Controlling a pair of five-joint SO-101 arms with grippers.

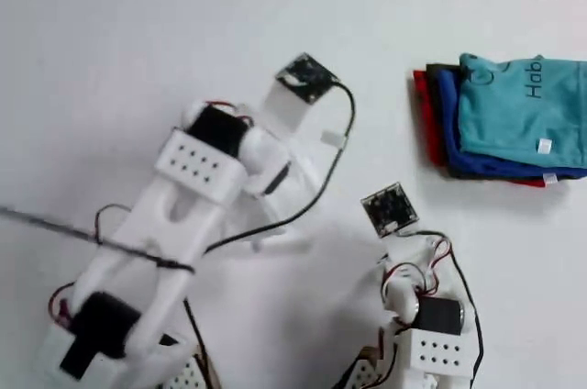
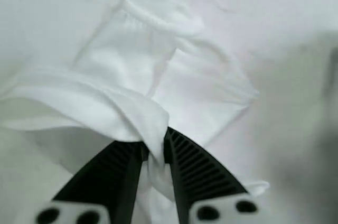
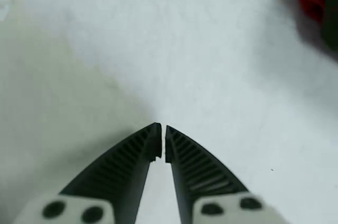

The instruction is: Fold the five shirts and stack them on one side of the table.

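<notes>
Right claw [image 3: 162, 139]: clenched on nothing, over bare desk [image 1: 110, 50] towards the near edge, on the right arm's side.
Left claw [image 2: 156, 147]: pinched onto a bunched ridge of the white shirt [image 2: 158, 71], its jaws closed with cloth between them.
White shirt, place: around the middle of the desk, crumpled and not yet folded, a ribbed hem or cuff lying beyond the claw.
Handling: probably light, limp and thin. It will likely sag and drag rather than hold a shape, and a pinch may gather more than one layer. It is not fragile, and looks unlikely to slip from ribbed pads.
Where to hold: judged best at a hem, shoulder seam or corner, so that a whole edge lifts flat. The present hold on a mid-cloth bunch looks less tidy.
Stack [image 1: 514, 123]: at the right edge, towards the far side, well apart from the white shirt.
Count, stacked: four folded shirts by colour: teal [image 1: 514, 100] on top, then blue [image 1: 451, 132], black [image 1: 438, 69] and red [image 1: 422, 118].
Count, loose: one white shirt.
Count, total: five.
</notes>
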